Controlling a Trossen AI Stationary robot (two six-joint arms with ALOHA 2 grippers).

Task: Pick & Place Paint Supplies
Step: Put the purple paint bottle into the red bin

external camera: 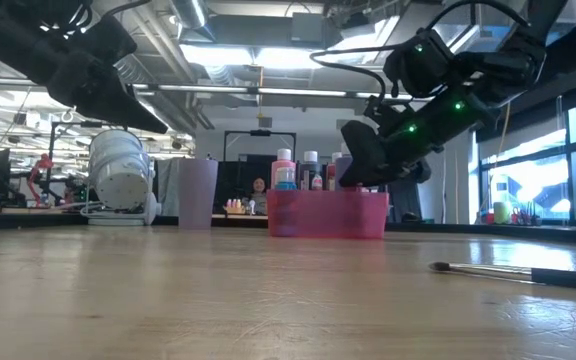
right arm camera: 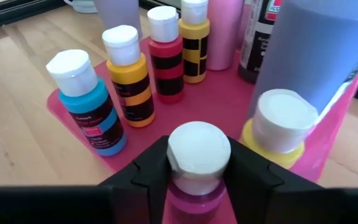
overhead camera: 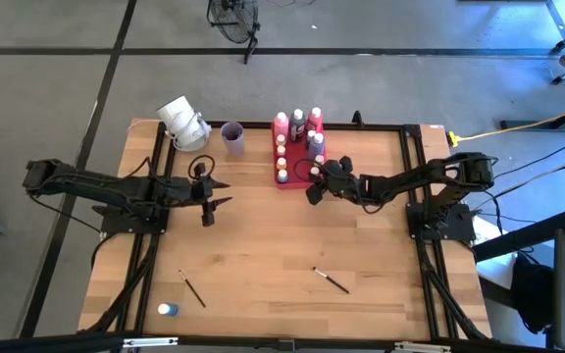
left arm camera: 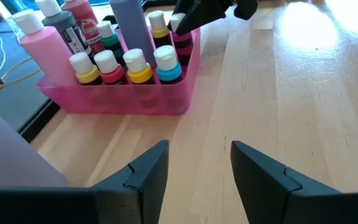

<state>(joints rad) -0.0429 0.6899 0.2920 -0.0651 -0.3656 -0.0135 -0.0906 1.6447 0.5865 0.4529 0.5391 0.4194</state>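
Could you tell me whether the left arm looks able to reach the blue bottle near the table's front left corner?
Probably yes: the left gripper is open and empty, the blue bottle lies on its side of the table, and only a paintbrush lies nearby.

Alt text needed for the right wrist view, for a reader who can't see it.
The right claw has its two dark fingers around the white cap of a pink paint bottle standing in the pink tray. Beyond it stand blue, orange-yellow, red and yellow white-capped bottles, with a large lilac bottle alongside.

bottles in tray, cup left, brushes in front
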